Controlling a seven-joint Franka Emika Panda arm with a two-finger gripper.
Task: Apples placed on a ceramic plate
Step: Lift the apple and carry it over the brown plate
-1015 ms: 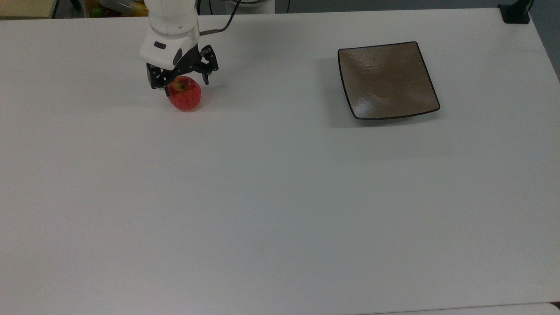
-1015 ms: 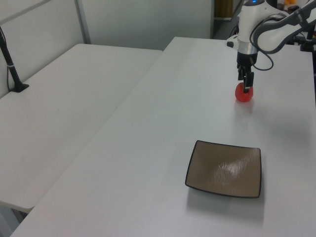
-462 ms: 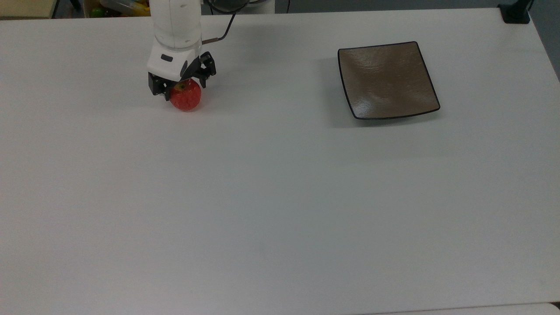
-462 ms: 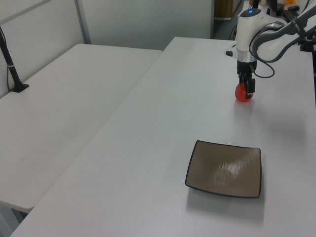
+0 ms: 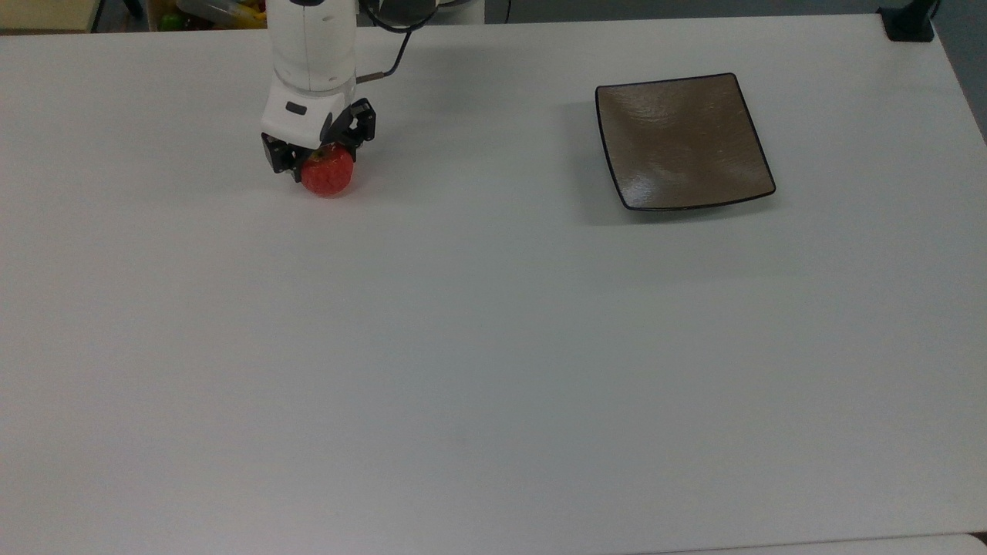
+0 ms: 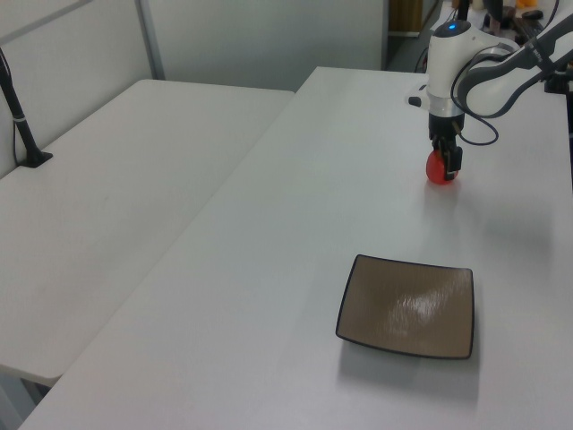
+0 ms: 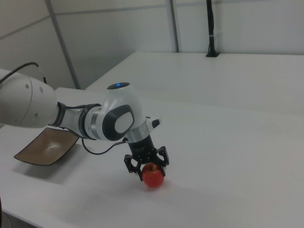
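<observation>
My gripper (image 5: 322, 153) straddles the apple (image 5: 328, 174) on the table (image 5: 493, 347), fingers spread wide and not clamping it. The ceramic plate (image 5: 682, 142) sits well apart toward the top view's right, bare tabletop between.

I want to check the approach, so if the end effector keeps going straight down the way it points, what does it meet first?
The apple. The end effector points straight down with its open fingers either side of the apple's top; beneath that lies the table.

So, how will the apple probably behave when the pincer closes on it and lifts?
The apple looks round and firm, so it will likely keep its shape. Its curved skin may slip or roll between the fingers of the pincer straddling it. It sits alone on the table, so a nudge could roll it away.
</observation>
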